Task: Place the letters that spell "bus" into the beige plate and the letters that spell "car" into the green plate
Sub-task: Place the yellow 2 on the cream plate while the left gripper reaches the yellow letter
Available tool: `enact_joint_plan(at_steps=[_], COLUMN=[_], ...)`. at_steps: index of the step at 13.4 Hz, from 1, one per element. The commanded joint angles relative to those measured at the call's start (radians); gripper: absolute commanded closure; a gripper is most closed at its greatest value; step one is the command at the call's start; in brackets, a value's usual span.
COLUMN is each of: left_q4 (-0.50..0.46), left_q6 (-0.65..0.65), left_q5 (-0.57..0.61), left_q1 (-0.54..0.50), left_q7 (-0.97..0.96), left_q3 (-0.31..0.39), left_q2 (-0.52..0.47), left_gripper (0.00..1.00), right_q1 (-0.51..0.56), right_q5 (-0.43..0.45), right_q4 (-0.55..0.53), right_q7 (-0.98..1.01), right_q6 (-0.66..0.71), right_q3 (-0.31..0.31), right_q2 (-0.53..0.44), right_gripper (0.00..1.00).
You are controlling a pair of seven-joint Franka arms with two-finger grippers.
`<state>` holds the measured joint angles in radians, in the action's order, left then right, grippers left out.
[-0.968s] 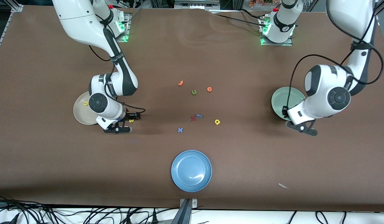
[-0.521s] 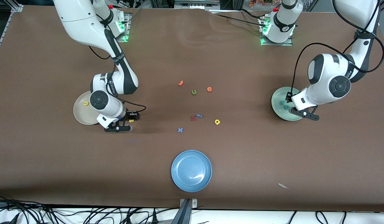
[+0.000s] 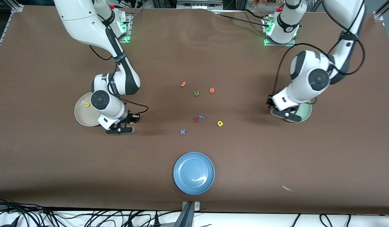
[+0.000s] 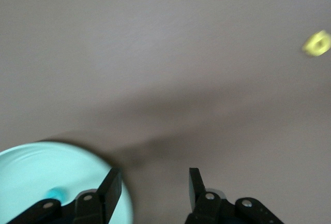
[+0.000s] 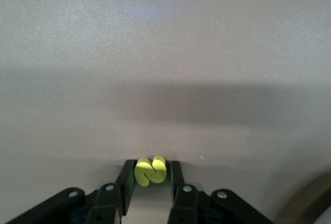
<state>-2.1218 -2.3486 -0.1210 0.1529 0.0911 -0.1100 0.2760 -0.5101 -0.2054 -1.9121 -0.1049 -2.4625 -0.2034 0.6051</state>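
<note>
Yellow "s" [image 5: 150, 170] sits pinched between the right gripper's [image 3: 132, 119] fingertips [image 5: 126, 175], down at the brown table [image 3: 194, 56], just beside the beige plate [image 3: 81, 117]. Jaws closed onto it, only the letter's width between them. Yellow "u" [image 3: 86, 105] is already in that plate. I can't find the teal "b" anywhere in view.

Left gripper [image 4: 154, 185] is empty, jaws partly open, hanging over the rim of the green plate [image 3: 305, 113] on the edge toward table centre. Its wrist view shows a teal letter [image 4: 55, 193] in the plate by one fingertip; can't tell which letter or how many. Yellow "a" [image 3: 220, 123] lies well apart from that gripper, out mid-table with the distractors: olive "u" [image 3: 196, 93], two orange letters [image 3: 183, 84], red letter [image 3: 196, 119], blue "i" [image 3: 201, 117], blue "x" [image 3: 182, 131]. Blue plate [image 3: 194, 172] is empty.

Step in hand, my read: right arm grasping "s" for "bus"; left looks set to go for "a".

Next: lift "s" straight up, carry it over the beige plate, open. It's tiny foam, so watch for it sticking to a pad. Left must travel toward centre, drop on "a", and avoid the red/blue cluster next to it.
</note>
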Motion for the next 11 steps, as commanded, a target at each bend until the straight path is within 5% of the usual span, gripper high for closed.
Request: enact_joint_plan(at_steps=[1,5,11], left_q4=[0.155,0.356,0.421], left_q6=[-0.009,-0.014,-0.098], left_q5=[-0.106,-0.137,-0.14], left_q1=[0.052,0.174,0.267], left_q7=[-0.013,-0.161,-0.215], left_q3=[0.004,0.023,0.07], left_q2=[0.138,0.276,0.38], left_gripper=[0.39,0.39,0.35], right_q1=[0.002,0.004,0.004], right_q5=[-0.02,-0.022,-0.022], right_q4=[-0.025,-0.012,-0.047], right_q7=[0.007,-0.012,-0.007], right_q6=[-0.015,0.136,0.492], right_q3=[0.009,-0.051,-0.255], right_q2=[-0.004,-0.085,-0.18], right_gripper=[0.83,0.84,0.84])
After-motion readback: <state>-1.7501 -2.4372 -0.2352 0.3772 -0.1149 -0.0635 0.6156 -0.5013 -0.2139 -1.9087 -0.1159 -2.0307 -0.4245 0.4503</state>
